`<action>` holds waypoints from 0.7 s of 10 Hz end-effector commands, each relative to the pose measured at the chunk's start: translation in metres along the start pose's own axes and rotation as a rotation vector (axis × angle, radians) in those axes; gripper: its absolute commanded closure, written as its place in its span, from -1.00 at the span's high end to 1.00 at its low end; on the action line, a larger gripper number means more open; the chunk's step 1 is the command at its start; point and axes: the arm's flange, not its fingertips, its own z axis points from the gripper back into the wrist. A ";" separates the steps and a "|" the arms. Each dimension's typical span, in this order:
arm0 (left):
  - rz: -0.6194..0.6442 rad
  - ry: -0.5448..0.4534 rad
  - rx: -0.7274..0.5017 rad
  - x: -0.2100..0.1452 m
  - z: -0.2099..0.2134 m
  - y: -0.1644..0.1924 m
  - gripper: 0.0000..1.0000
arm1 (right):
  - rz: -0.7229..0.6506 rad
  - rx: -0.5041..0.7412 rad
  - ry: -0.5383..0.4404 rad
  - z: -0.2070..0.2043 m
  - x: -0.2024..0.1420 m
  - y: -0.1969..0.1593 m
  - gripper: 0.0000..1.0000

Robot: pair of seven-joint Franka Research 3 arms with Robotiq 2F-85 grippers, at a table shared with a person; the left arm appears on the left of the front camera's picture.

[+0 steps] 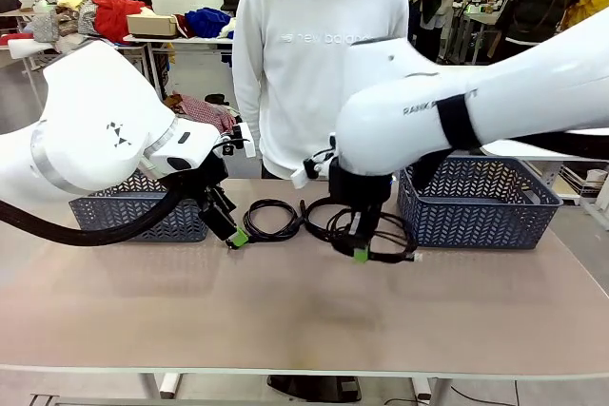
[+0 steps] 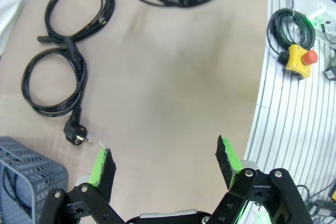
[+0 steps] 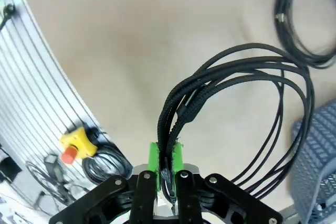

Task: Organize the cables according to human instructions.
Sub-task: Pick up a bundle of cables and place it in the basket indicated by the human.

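The right hand (image 3: 165, 163) was clamped on a braided coil (image 3: 236, 77) well above the tabletop (image 3: 131, 40), its loops stretching straight ahead of the fingers. The left hand (image 2: 165, 156) stood wide beside two flat coils (image 2: 55, 85), one plug (image 2: 76, 136) pointing toward it.

A tan table (image 1: 285, 320) carries a left basket (image 1: 133, 218) and a right basket (image 1: 476, 204) (both grey, at the far edge). Between them, black cables (image 2: 80, 80) lie coiled, two coils touching.
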 end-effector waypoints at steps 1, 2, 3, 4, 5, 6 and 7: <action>0.003 0.000 0.005 -0.002 0.000 -0.001 1.00 | 0.048 -0.064 -0.015 0.027 -0.014 -0.028 -1.00; 0.003 0.000 0.005 -0.002 0.000 -0.001 1.00 | 0.052 -0.100 -0.019 0.038 -0.019 -0.042 -1.00; 0.003 0.000 0.005 -0.002 0.000 -0.001 1.00 | 0.051 -0.132 -0.025 0.047 -0.024 -0.056 -1.00; 0.003 0.000 0.005 -0.002 0.000 -0.001 1.00 | 0.050 -0.145 -0.017 0.054 -0.028 -0.075 -1.00; 0.003 0.000 0.005 -0.002 0.000 -0.001 1.00 | 0.054 -0.161 -0.008 0.058 -0.032 -0.093 -1.00; 0.003 0.000 0.005 -0.002 0.000 -0.001 1.00 | 0.073 -0.160 0.001 0.062 -0.038 -0.113 -1.00; 0.003 0.000 0.005 -0.002 0.000 -0.001 1.00 | 0.082 -0.174 0.001 0.067 -0.046 -0.131 -1.00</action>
